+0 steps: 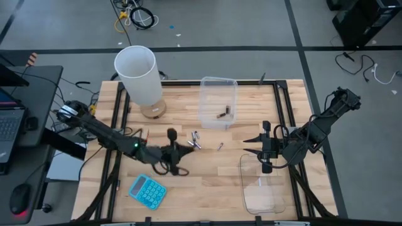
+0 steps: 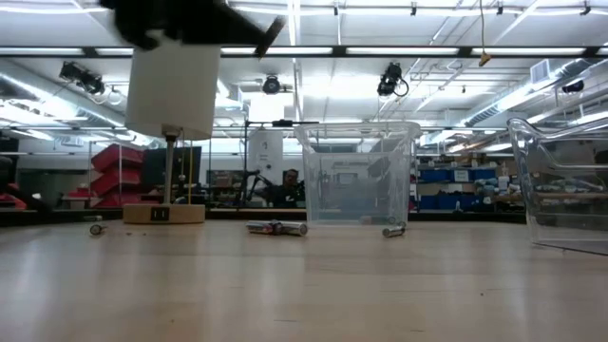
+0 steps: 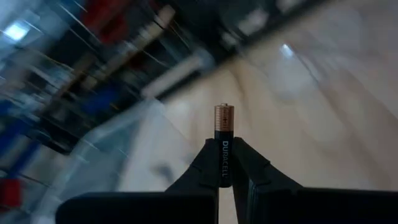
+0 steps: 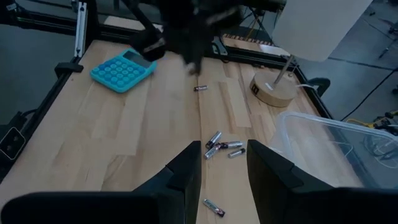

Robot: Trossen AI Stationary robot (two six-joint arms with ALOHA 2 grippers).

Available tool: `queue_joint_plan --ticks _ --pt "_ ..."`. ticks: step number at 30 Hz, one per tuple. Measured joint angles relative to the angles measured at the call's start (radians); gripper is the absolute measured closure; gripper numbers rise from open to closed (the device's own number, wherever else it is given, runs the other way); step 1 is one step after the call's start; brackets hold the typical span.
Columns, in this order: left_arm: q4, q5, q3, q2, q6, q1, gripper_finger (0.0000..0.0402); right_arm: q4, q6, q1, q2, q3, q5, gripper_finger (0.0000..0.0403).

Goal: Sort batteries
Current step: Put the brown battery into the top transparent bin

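Jaws of the left gripper (image 3: 225, 163) pinch a battery (image 3: 224, 134); right gripper (image 4: 222, 163) stands spread, empty.

Overhead view of a wooden table (image 1: 207, 176). The left gripper (image 1: 186, 149) sits mid-table beside a small cluster of batteries (image 1: 195, 140). A clear tub (image 1: 218, 100) holds two batteries. The right gripper (image 1: 251, 147) hangs near a second clear tub (image 1: 262, 185). A white lamp (image 1: 141, 78) and a blue calculator (image 1: 147, 191) sit toward the left side.
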Motion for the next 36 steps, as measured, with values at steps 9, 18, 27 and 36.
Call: queue_joint_plan --ticks 9,18,27,36 --pt "0.348 0.148 0.0 -0.002 0.181 0.226 0.0391 0.01 -0.002 -0.004 0.0 0.0 0.0 0.0288" --pt "0.391 0.348 0.108 0.049 -0.009 0.458 0.0391 0.036 -0.018 -0.005 0.0 0.0 0.0 0.0288" --pt "0.036 0.259 0.37 0.196 -0.105 0.499 0.0391 0.046 -0.017 -0.005 0.0 0.0 0.0 0.0288" --pt "-0.378 0.242 0.521 0.272 -0.294 0.547 0.0391 0.054 -0.016 -0.005 0.0 0.0 0.0 0.0288"
